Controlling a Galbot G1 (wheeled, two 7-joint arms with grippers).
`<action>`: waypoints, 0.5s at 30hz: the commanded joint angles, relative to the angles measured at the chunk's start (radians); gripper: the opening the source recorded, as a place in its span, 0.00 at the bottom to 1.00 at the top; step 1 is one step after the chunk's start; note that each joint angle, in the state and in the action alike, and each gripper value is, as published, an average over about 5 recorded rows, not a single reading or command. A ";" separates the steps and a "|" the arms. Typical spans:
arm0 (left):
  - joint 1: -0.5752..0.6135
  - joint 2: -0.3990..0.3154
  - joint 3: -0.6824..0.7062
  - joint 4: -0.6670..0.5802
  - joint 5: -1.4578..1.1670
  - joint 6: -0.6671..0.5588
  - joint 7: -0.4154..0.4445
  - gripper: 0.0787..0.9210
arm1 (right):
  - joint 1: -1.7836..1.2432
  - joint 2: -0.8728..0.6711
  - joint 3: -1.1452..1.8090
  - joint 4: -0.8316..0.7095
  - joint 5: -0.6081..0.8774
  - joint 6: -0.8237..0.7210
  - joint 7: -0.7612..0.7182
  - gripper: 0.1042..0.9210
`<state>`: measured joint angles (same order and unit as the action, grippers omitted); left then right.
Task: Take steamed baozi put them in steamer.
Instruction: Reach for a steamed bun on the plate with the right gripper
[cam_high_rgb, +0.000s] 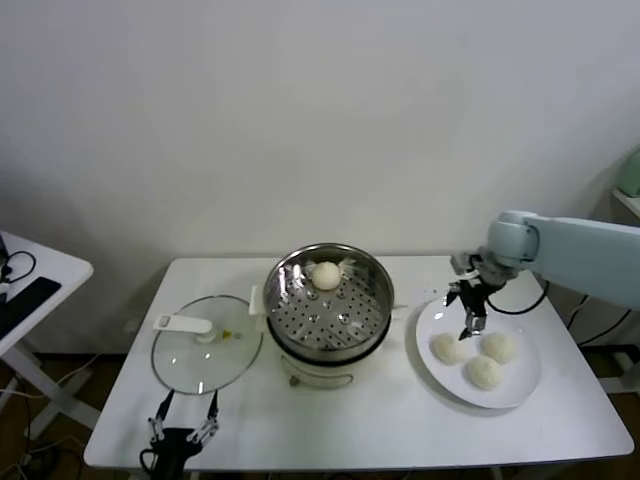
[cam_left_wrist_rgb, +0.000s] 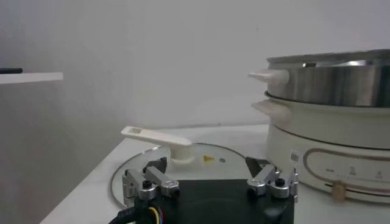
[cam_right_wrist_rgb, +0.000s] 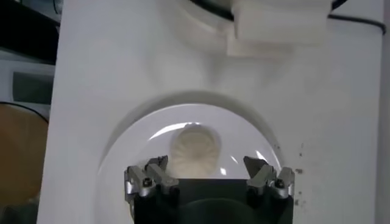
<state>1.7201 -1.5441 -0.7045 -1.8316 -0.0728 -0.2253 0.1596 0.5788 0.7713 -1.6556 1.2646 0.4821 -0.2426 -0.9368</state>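
Observation:
Three cream-white baozi (cam_high_rgb: 448, 348) (cam_high_rgb: 498, 346) (cam_high_rgb: 484, 372) lie on a round white plate (cam_high_rgb: 515, 389) at the right. Another baozi (cam_high_rgb: 326, 275) rests at the far side of the shiny steamer (cam_high_rgb: 283, 281) in the table's middle. My right gripper (cam_high_rgb: 471, 325) hangs open just above the plate's leftmost baozi (cam_right_wrist_rgb: 194, 150), which shows between its spread fingers without touching them. My left gripper (cam_high_rgb: 181, 425) is parked open near the table's front edge, empty, in front of the lid.
A flat glass lid (cam_high_rgb: 190, 361) with a white handle (cam_high_rgb: 183, 323) lies left of the steamer. The steamer's cream pot base (cam_left_wrist_rgb: 329, 143) stands close to the left gripper's side. A second white table (cam_high_rgb: 40, 275) stands at the far left.

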 joint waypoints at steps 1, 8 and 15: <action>0.002 0.002 0.000 0.005 0.010 -0.002 0.000 0.88 | -0.184 -0.025 0.138 -0.035 -0.099 -0.045 0.025 0.88; -0.002 0.001 0.003 0.012 0.016 -0.006 0.001 0.88 | -0.221 -0.016 0.175 -0.060 -0.124 -0.047 0.033 0.88; -0.002 0.004 -0.001 0.021 0.020 -0.011 0.002 0.88 | -0.257 -0.001 0.204 -0.078 -0.149 -0.053 0.036 0.88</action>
<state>1.7183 -1.5423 -0.7036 -1.8151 -0.0561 -0.2338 0.1611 0.3949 0.7702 -1.5086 1.2060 0.3782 -0.2814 -0.9083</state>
